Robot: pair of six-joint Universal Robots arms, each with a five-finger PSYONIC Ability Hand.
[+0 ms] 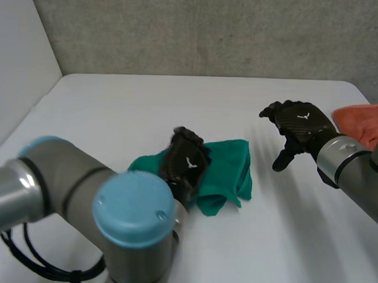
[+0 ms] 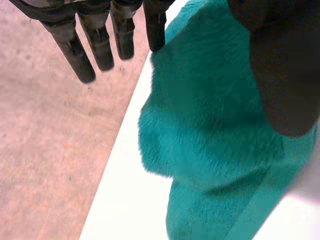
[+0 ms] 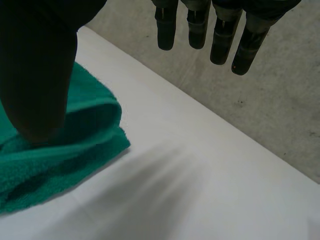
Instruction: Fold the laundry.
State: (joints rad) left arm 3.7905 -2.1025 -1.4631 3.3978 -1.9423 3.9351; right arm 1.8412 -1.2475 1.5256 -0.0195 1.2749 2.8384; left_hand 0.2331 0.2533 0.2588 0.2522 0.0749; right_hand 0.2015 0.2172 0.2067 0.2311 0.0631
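Observation:
A green cloth [image 1: 228, 174] lies bunched and partly folded on the white table [image 1: 134, 108]. My left hand [image 1: 187, 159] is over the cloth's left part. In the left wrist view its fingers [image 2: 100, 42] are straight and its thumb [image 2: 285, 75] stands apart above the green cloth [image 2: 210, 145], holding nothing. My right hand [image 1: 301, 125] hovers in the air to the right of the cloth, apart from it. The right wrist view has its fingers [image 3: 220, 35] straight and the thumb [image 3: 40, 75] spread wide, with the cloth's folded corner [image 3: 75, 150] beneath the thumb.
An orange cloth [image 1: 367, 120] lies at the table's right edge, behind my right arm. A grey wall [image 1: 211, 30] stands behind the table's far edge. My left arm's big joint [image 1: 133, 217] fills the near left.

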